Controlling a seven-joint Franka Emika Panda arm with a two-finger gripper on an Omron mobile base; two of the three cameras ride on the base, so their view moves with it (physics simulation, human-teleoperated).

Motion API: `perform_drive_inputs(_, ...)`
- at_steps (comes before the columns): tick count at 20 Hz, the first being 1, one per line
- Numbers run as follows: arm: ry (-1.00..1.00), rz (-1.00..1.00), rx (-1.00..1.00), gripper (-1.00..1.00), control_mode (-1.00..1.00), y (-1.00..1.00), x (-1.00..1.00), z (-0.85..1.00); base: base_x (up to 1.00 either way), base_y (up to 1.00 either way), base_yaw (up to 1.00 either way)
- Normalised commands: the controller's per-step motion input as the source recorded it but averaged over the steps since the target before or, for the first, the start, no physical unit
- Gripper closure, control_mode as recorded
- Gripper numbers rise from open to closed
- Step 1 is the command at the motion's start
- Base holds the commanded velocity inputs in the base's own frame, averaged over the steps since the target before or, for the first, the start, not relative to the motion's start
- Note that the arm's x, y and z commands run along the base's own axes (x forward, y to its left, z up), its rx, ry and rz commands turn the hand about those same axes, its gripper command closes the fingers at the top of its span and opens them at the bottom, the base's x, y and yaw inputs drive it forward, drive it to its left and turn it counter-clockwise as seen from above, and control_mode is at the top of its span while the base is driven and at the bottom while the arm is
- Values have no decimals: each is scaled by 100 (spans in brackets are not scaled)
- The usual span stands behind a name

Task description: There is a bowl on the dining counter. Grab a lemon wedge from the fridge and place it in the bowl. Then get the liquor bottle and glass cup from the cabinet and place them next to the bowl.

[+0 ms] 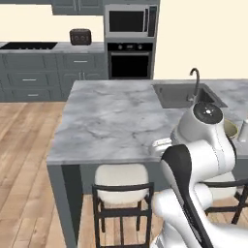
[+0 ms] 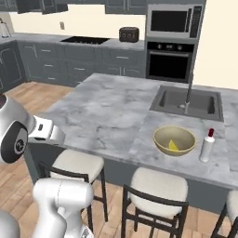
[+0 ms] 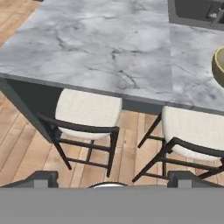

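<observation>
Your gripper [image 3: 108,177] spread wide and empty over the stools [image 3: 87,114], table [image 2: 107,111] edge just ahead, bowl [image 2: 174,140] holding lemon wedge [image 2: 173,145], liquor bottle [image 2: 207,145] upright just beside.

A wide stretch of grey marble counter [image 2: 107,111] is lying bare, giving open passage. Toward its right end, a bowl [image 2: 174,141], a bottle [image 2: 207,146] just beside it, and the sink faucet [image 2: 188,93] are standing in the way. Stools [image 3: 87,114] are crowding the near edge below.
</observation>
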Motion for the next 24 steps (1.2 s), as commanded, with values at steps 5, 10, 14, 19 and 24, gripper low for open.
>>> perform_drive_inputs(5, 0, 0, 0, -100, 100, 0, 0, 0, -1, 100, -3)
perform_drive_inputs(10, 0, 0, 0, -100, 100, 0, 0, 0, -4, 100, -5)
perform_drive_inputs(14, 0, 0, 0, -100, 100, 0, 0, 0, 0, 100, -4)
perform_drive_inputs(19, 0, 0, 0, -100, 100, 0, 0, 0, 0, 100, -2)
perform_drive_inputs(24, 0, 0, 0, -100, 100, 0, 0, 0, 15, 100, -6)
